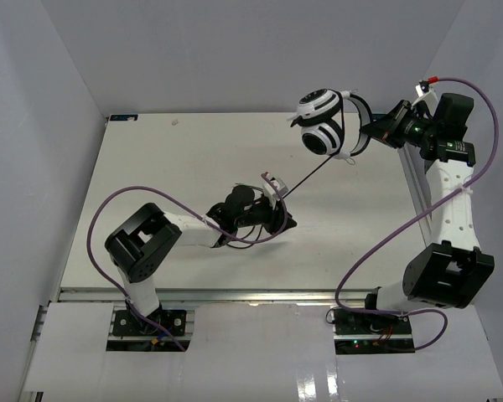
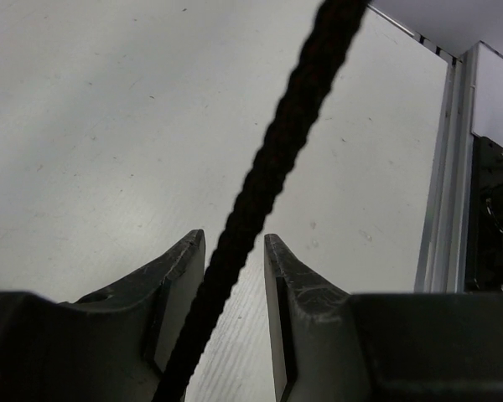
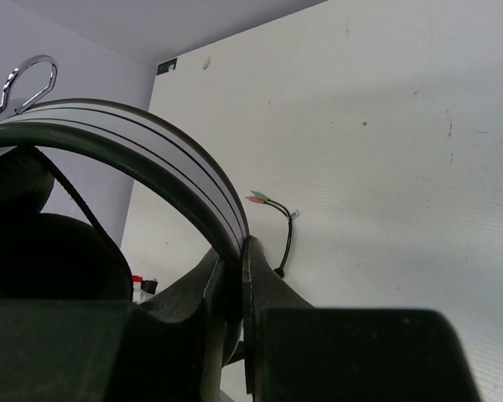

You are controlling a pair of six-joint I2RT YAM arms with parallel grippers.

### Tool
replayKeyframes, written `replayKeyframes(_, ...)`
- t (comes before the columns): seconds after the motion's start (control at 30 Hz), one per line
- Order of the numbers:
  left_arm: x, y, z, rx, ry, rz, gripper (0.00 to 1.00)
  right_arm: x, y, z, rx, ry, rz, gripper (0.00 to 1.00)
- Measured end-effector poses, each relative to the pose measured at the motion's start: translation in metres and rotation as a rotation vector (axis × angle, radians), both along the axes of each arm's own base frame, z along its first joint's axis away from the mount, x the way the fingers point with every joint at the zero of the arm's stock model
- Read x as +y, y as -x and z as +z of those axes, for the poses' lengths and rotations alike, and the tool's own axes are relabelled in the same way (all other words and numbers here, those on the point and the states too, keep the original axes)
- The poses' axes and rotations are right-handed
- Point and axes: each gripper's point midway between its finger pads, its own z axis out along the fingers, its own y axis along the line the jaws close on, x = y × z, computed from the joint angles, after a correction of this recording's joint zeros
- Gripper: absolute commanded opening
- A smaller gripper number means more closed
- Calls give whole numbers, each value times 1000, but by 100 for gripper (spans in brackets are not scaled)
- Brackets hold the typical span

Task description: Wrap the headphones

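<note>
The white-and-black headphones (image 1: 325,124) hang above the table's far right, held up by the headband (image 3: 176,159). My right gripper (image 1: 370,129) is shut on that headband, which shows pinched between the fingers in the right wrist view (image 3: 233,251). The thin dark cable (image 1: 306,178) runs taut from the cups down to my left gripper (image 1: 281,209). In the left wrist view the cable (image 2: 277,151) passes between the parted jaws of my left gripper (image 2: 235,239) without being pinched. The green and pink plugs (image 3: 258,198) are at the cable's end by my left gripper.
A metal rail (image 1: 412,180) runs along the table's right edge, also seen in the left wrist view (image 2: 440,184). Purple arm cables (image 1: 151,197) loop over the left arm and beside the right arm. White walls enclose the table on three sides.
</note>
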Motion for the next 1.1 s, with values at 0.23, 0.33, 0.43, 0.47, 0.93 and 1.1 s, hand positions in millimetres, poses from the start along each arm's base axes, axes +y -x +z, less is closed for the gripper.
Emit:
replayKeyframes(0.23,0,28,21,-43,31,-168,54,-6,2,2,-16,5,-3,8)
replayKeyframes(0.33,6,39,21,-52,10,-213,57,-8,1,4,-13,-7,-12,8)
replayKeyframes(0.43,11,46,12,-51,-23,-241,62,-10,0,8,-19,-22,-20,8)
replayKeyframes(0.47,12,48,8,-51,-34,-247,63,-11,0,8,-20,-23,-23,8)
replayKeyframes(0.93,13,55,-16,-88,-82,-281,38,-9,1,24,-50,-34,-10,8)
replayKeyframes(1.1,16,55,-20,-99,-80,-266,43,-8,2,33,-70,-32,-2,8)
